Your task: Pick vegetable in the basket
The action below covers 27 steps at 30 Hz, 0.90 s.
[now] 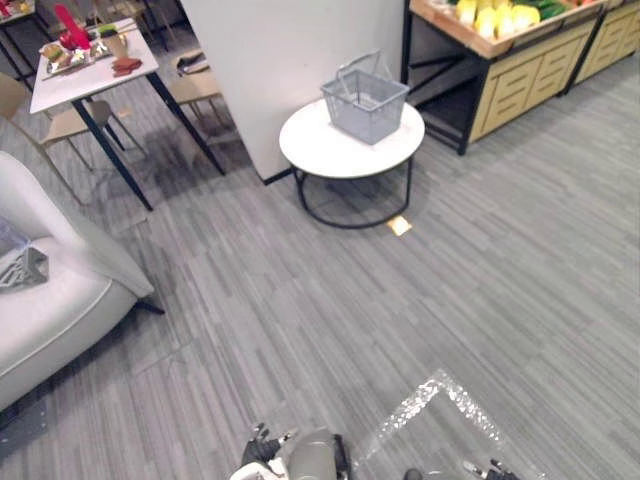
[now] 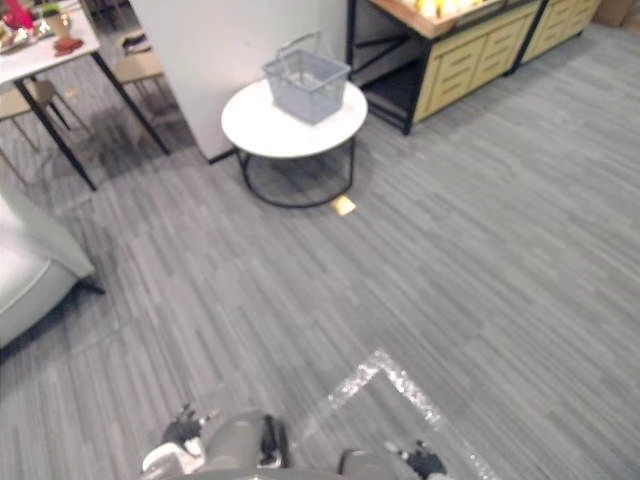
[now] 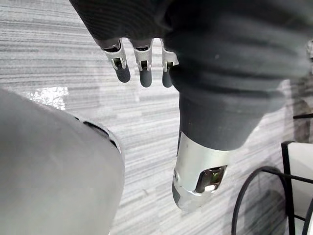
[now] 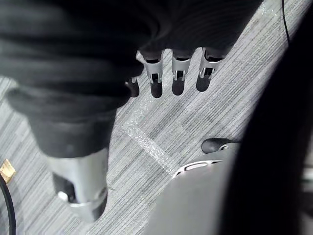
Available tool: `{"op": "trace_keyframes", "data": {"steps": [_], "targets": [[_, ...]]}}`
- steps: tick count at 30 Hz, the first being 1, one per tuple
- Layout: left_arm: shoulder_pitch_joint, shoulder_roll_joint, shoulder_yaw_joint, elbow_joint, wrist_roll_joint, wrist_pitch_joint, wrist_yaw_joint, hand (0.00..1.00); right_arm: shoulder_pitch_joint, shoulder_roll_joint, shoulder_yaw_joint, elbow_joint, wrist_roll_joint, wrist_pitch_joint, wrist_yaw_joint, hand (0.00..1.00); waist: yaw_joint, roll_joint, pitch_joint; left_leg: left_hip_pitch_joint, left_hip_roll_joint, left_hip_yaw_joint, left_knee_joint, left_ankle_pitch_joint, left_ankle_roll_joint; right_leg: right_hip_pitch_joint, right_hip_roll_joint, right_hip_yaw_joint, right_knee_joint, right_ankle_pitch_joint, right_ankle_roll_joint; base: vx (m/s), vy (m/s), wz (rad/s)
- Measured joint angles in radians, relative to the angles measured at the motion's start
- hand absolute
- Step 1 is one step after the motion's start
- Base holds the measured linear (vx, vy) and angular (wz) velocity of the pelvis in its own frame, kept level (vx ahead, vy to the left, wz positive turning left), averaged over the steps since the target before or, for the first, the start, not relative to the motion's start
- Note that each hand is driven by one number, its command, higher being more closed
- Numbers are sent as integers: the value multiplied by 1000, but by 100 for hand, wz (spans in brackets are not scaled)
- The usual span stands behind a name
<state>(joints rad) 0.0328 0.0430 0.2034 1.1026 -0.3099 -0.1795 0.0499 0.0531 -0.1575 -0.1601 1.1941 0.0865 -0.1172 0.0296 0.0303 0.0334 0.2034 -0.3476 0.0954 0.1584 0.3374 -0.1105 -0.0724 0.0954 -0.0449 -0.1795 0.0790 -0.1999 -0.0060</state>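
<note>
Grey basket (image 1: 365, 100) on round white table (image 1: 312, 152); vegetables (image 1: 497, 16) on wooden stand (image 1: 520, 72).

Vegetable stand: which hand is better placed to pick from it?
Right, marginally: the stand sits far ahead on the robot's right. Left hand and right hand both hang open and empty.

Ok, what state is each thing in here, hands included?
Grey mesh shopping basket: upright on the round white table, handles raised, looks empty.
Yellow and green vegetables: piled in the wooden stand.
Left hand: open, holding nothing.
Right hand: open, holding nothing.
</note>
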Motion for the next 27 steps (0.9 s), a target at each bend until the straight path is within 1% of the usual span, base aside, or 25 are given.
{"op": "trace_keyframes", "data": {"steps": [2,3,4,5,6,7,8,9,10,11,12,13,14,15,16,17,18,19,20,21,22,23,24,25,27], "targets": [[10,0,15,2,0,-5,0,0,-12,-2,0,-1,-4,0,-4,0,6,15,2,-1,10,-53,-240,94,-9,37,10,12,-33,-12,40,308,224,-16],[15,0,31,9,0,-5,0,0,-20,-5,0,-2,-7,0,-5,0,14,23,2,-8,28,-59,-276,110,-7,63,12,24,-39,-29,65,345,241,-26],[19,1,38,15,0,-3,0,0,-24,-5,0,-2,-7,-1,-5,0,17,26,0,-14,35,-55,-275,122,-4,78,11,30,-43,-37,77,406,277,-37],[26,16,43,21,2,2,0,0,-32,2,-1,-3,-7,-2,-4,0,25,11,-4,-14,26,-27,-225,221,10,106,-21,47,-42,-61,101,452,293,-38],[30,31,42,33,6,9,-1,0,-42,25,-7,-2,-7,-4,-2,0,29,-26,-25,-21,-11,3,-186,215,40,98,-67,71,-27,-70,117,467,280,-29],[29,40,40,34,13,10,0,0,-49,35,-7,-3,-7,-6,2,0,28,-40,-29,-24,-28,11,-182,198,52,84,-90,80,-7,-63,128,579,338,-11],[29,57,39,35,19,14,1,0,-56,48,-7,-10,-7,-11,4,0,27,-58,-39,-23,-57,30,-172,179,74,44,-129,109,62,-51,148,585,320,6],[28,60,40,35,20,15,5,0,-56,52,-15,-10,-8,-17,4,0,27,-68,-45,-6,-84,48,-167,151,101,16,-152,146,144,-33,154,487,277,6],[27,59,40,35,22,15,7,0,-55,53,-27,-10,-9,-17,4,0,28,-68,-46,10,-96,52,-165,135,109,1,-161,166,195,-18,151,386,207,-2],[31,59,39,35,45,16,14,0,-51,53,-36,-13,-10,-18,4,0,27,-67,-46,53,-111,60,-166,99,124,-44,-170,198,331,31,150,382,225,-13],[37,64,37,30,51,16,16,0,-46,55,-36,-17,-10,-18,4,0,25,-68,-45,106,-117,67,-166,56,127,-106,-183,201,506,128,169,575,344,-19],[36,66,35,29,51,16,18,0,-41,56,-36,-20,-11,-18,4,0,24,-68,-44,134,-117,70,-167,37,131,-138,-190,197,590,197,173,479,282,-24],[39,73,25,13,51,16,24,0,-30,58,-36,-26,-8,-19,7,0,19,-68,-44,193,-117,77,-169,7,140,-212,-212,179,797,239,188,452,237,-17],[41,76,17,2,51,16,25,0,-28,53,-35,-42,-10,-21,5,0,9,-67,-43,221,-118,77,-173,-2,143,-252,-221,163,899,238,187,427,168,-10],[38,83,-1,-25,61,15,33,0,-27,44,-31,-63,-10,-27,5,0,-14,-56,-35,298,-115,77,-194,-13,156,-332,-230,103,1102,225,177,480,156,-10],[35,83,-1,-43,78,13,34,0,-25,37,-31,-74,-10,-27,4,0,-17,-52,-31,346,-109,80,-215,-19,159,-377,-220,81,1187,214,161,381,94,-13],[32,83,-1,-50,88,13,34,0,-22,34,-32,-81,-10,-28,4,0,-22,-46,-27,375,-104,81,-229,-22,159,-410,-209,68,1230,206,149,331,38,-18],[27,83,0,-64,91,13,35,0,-20,31,-32,-81,-10,-28,4,0,-32,-46,-25,422,-97,83,-251,-30,161,-477,-184,51,1289,194,130,286,-36,-8],[17,83,1,-71,90,12,35,0,-12,31,-36,-82,-10,-27,4,0,-44,-42,-22,451,-84,82,-260,-49,155,-544,-156,32,1296,191,126,263,-72,1],[10,83,2,-70,90,12,35,0,-9,31,-39,-83,-10,-27,5,0,-50,-41,-18,463,-79,80,-260,-59,148,-574,-148,20,1285,191,126,242,-127,11],[2,78,2,-69,90,12,33,0,-2,40,-53,-82,-8,-27,7,0,-58,-44,-4,493,-73,74,-261,-79,138,-618,-147,-1,1235,191,126,249,-149,12],[-3,71,4,-67,90,13,33,0,6,45,-71,-87,-9,-32,8,0,-60,-44,3,517,-70,73,-262,-93,128,-630,-149,-17,1160,190,124,314,-194,15],[-10,58,20,-65,90,14,32,0,9,51,-81,-85,-8,-32,6,0,-59,-50,10,546,-68,70,-264,-102,119,-620,-159,-44,1018,184,114,269,-176,16],[-10,48,29,-65,90,14,32,0,13,55,-90,-84,-9,-31,5,0,-60,-50,10,553,-64,66,-262,-112,111,-603,-163,-58,932,183,112,288,-212,33],[-12,18,39,-65,90,14,32,0,30,69,-112,-83,-8,-22,2,0,-57,-51,18,600,-39,37,-262,-165,54,-536,-164,-54,594,179,101,326,-269,41]]}}
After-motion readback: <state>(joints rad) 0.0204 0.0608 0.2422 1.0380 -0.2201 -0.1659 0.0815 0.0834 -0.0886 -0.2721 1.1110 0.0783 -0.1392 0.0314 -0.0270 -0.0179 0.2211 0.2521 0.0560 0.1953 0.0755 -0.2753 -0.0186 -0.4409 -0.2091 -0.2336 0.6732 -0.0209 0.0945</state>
